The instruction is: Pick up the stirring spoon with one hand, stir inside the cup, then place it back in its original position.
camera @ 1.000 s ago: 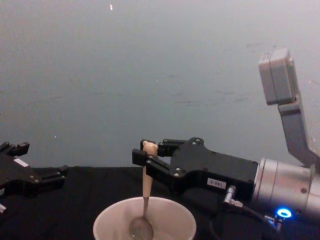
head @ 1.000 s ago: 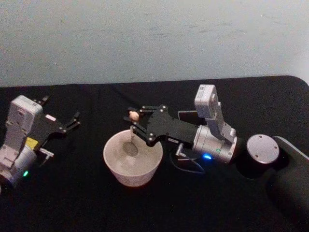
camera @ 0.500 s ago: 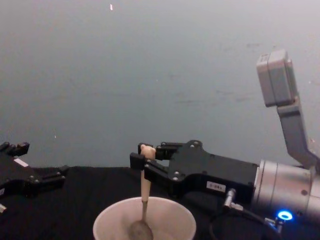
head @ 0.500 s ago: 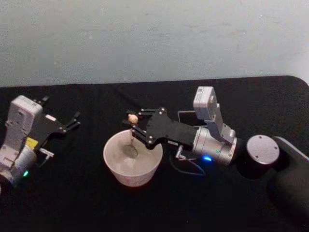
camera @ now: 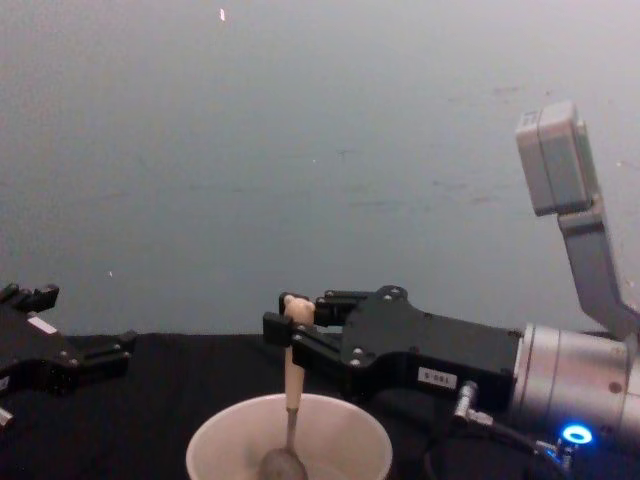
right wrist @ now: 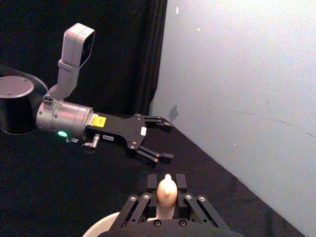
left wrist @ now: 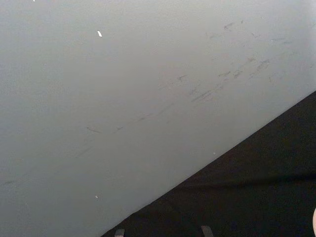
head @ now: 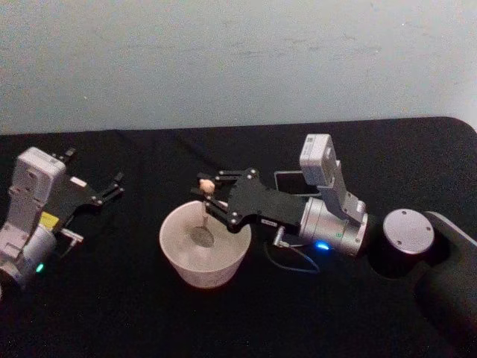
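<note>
The cream-white cup (head: 205,253) sits in the middle of the black table, and its rim (camera: 290,405) shows low in the chest view. The stirring spoon (head: 204,205) stands nearly upright in it, metal bowl (camera: 283,465) down inside, beige handle (camera: 294,370) rising to the knob (right wrist: 166,190). My right gripper (head: 208,195) reaches in from the right, above the cup's far rim, shut on the spoon's handle just below the knob. My left gripper (head: 95,179) rests open at the table's left, well clear of the cup; the right wrist view shows it too (right wrist: 160,140).
A dark square holder (head: 289,181) lies behind my right arm, mostly hidden by it. The right arm's round grey joint (head: 407,231) sits at the right. A pale wall runs behind the table's far edge.
My right gripper has shifted slightly with the spoon over the cup, dropping a little so the spoon's bowl sits deeper. The left arm has not moved.
</note>
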Robot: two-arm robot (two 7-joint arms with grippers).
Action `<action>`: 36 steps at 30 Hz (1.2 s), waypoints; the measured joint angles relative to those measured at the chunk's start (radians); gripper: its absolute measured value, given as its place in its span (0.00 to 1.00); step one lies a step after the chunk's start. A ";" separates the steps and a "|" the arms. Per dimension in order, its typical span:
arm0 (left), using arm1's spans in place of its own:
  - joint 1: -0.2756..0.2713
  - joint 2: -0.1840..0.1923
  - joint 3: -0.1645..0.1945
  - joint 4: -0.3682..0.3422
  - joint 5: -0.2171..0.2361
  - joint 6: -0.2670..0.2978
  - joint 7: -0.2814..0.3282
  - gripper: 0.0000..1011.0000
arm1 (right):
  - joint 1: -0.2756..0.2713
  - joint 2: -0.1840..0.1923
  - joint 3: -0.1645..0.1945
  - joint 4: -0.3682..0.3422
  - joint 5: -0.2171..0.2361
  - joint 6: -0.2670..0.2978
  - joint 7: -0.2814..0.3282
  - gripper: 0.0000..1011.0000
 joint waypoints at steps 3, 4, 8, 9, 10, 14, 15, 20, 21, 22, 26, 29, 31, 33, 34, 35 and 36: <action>0.000 0.000 0.000 0.000 0.000 0.000 0.000 0.99 | -0.002 0.004 0.004 -0.003 0.000 0.002 -0.007 0.21; 0.000 0.000 0.000 0.000 0.000 0.000 0.000 0.99 | -0.003 0.006 0.006 -0.005 -0.001 0.004 -0.008 0.21; 0.000 0.000 0.000 0.000 0.000 0.000 0.000 0.99 | -0.012 0.020 0.015 -0.025 0.001 0.010 -0.013 0.21; 0.000 0.000 0.000 0.000 0.000 0.000 0.000 0.99 | -0.015 0.024 0.018 -0.031 0.003 0.011 -0.013 0.21; 0.000 0.000 0.000 0.000 0.000 0.000 0.000 0.99 | -0.021 0.032 0.021 -0.042 0.007 0.015 -0.014 0.21; 0.000 0.000 0.000 0.000 0.000 0.000 0.000 0.99 | -0.040 0.052 0.030 -0.080 0.019 0.025 -0.015 0.21; 0.000 0.000 0.000 0.000 0.000 0.000 0.000 0.99 | -0.049 0.061 0.033 -0.097 0.026 0.031 -0.015 0.21; 0.000 0.000 0.000 0.000 0.000 0.000 0.000 0.99 | -0.071 0.081 0.036 -0.138 0.041 0.044 -0.010 0.21; 0.000 0.000 0.000 0.000 0.000 0.000 0.000 0.99 | -0.079 0.090 0.035 -0.154 0.046 0.050 -0.005 0.21; 0.000 0.000 0.000 0.000 0.000 0.000 0.000 0.99 | -0.082 0.093 0.035 -0.161 0.047 0.052 -0.003 0.21; 0.000 0.000 0.000 0.000 0.000 0.000 0.000 0.99 | -0.100 0.112 0.024 -0.195 0.059 0.069 0.012 0.21; 0.000 0.000 0.000 0.000 0.000 0.000 0.000 0.99 | -0.104 0.116 0.017 -0.205 0.064 0.074 0.016 0.21; 0.000 0.000 0.000 0.000 0.000 0.000 0.000 0.99 | -0.106 0.116 0.011 -0.210 0.069 0.077 0.018 0.21; 0.000 0.000 0.000 0.000 0.000 0.000 0.000 0.99 | -0.106 0.112 0.005 -0.212 0.072 0.078 0.018 0.21; 0.000 0.000 0.000 0.000 0.000 0.000 0.000 0.99 | -0.105 0.109 0.003 -0.211 0.072 0.078 0.018 0.21; 0.000 0.000 0.000 0.000 0.000 0.000 0.000 0.99 | -0.102 0.102 -0.001 -0.208 0.073 0.077 0.017 0.21; 0.000 0.000 0.000 0.000 0.000 0.000 0.000 0.99 | -0.101 0.099 -0.002 -0.205 0.073 0.076 0.017 0.21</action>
